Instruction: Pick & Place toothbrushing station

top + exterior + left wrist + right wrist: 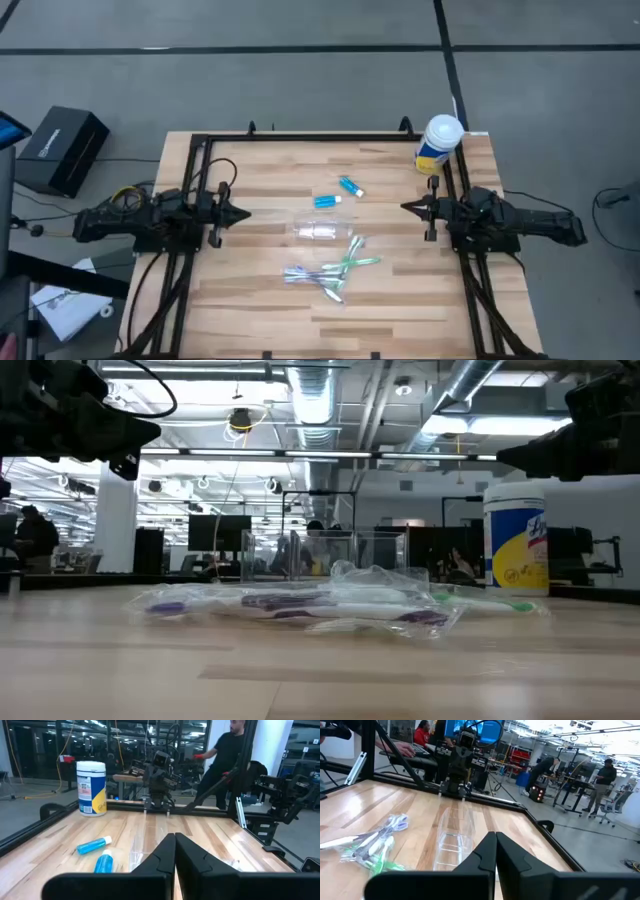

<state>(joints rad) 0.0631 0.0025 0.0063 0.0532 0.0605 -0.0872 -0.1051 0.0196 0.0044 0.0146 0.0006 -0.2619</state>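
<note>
**Both tools clenched, nothing held**

We see the left tool (pixel 243 213) and right tool (pixel 405 207) clenched at opposite tabletop (pixel 250 300) edges. Between them the clear holder stands upright; tubes (pixel 338 193) farther, toothbrushes (pixel 330 270) nearer.

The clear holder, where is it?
The clear divided holder stands upright mid-table in the high view, between the blue tubes and the toothbrushes.

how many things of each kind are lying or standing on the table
blue tubes with white caps: 2
clear plastic holder, upright: 1
wipes canister, upright: 1
toothbrushes: a loose pile, single count unclear
total: 4, plus the toothbrush pile
</note>
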